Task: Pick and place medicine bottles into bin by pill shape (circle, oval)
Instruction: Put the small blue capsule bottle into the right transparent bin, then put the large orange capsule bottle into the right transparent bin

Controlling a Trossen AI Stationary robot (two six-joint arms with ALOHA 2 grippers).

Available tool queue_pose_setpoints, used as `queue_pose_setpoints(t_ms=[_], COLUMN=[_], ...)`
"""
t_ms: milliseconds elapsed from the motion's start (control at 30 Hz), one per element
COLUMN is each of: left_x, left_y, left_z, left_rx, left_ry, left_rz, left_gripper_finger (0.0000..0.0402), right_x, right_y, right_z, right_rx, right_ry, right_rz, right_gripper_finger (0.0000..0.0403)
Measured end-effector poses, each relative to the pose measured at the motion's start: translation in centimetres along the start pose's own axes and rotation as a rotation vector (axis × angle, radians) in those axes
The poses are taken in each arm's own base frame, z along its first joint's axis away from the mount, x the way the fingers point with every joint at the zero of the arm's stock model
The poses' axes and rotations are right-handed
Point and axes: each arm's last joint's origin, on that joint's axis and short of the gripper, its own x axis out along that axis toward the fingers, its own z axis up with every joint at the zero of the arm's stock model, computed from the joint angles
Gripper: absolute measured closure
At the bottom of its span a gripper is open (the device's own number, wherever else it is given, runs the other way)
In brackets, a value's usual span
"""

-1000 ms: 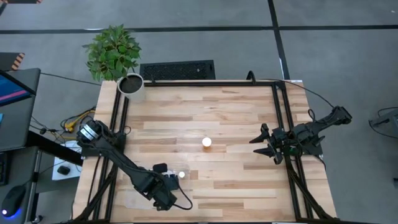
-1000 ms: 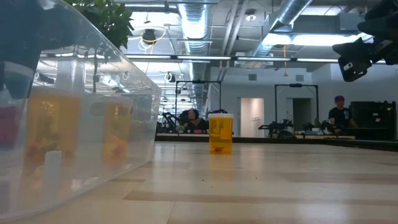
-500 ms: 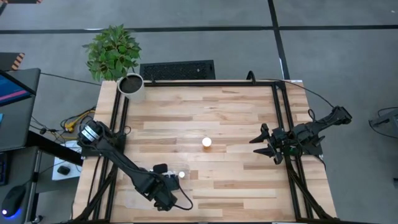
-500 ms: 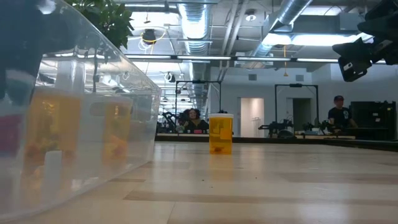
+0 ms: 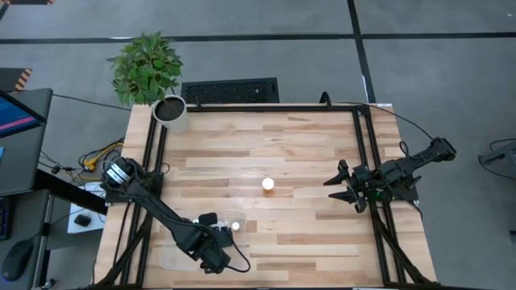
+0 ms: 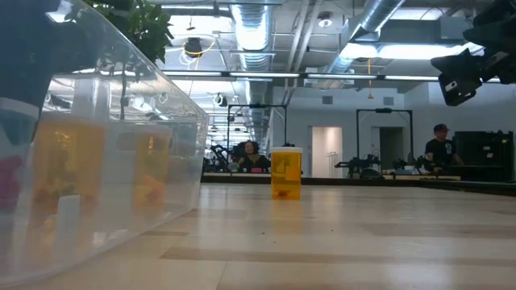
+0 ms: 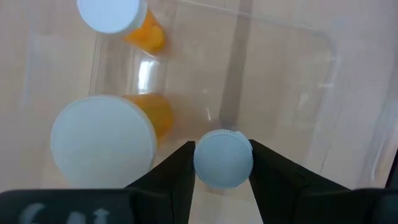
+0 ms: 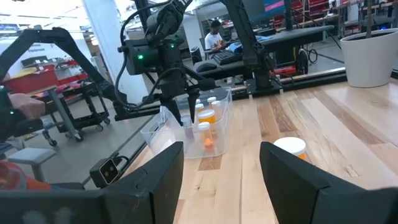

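One bottle [image 5: 268, 184] stands mid-table [image 5: 306, 242], well apart from the bin [image 5: 173, 256] holding other bottles [image 7: 102, 140].

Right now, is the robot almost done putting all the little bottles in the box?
Nearly. Bottles already sit in the clear bin: an orange one and a big-capped one. The left gripper is over the bin, its fingers on either side of a white-capped bottle, which looks like the one being dropped off. One orange bottle is left standing mid-table. The right gripper waits open at the table's right side.
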Motion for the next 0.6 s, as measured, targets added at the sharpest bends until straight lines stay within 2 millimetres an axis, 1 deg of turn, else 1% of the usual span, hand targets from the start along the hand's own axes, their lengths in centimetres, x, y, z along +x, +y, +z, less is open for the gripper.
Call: queue_pose_setpoints(t_ms=[133,433,600], left_x=[0.00,0.00,-0.06], left_y=[0.00,0.00,0.01], left_z=[0.00,0.00,0.04], left_rx=[0.000,0.001,0.003], left_ry=[0.000,-0.001,-0.008], left_rz=[-0.001,0.001,0.001], left_gripper_finger=[0.0251,0.0181,0.0155], right_x=[0.00,0.00,0.00], right_y=[0.00,0.00,0.00], right_z=[0.00,-0.01,0.00], right_rx=[0.000,0.000,0.000], right_ry=[0.000,0.000,0.000], right_rz=[0.000,0.000,0.000], right_gripper_finger=[0.0177,0.0177,0.0177])
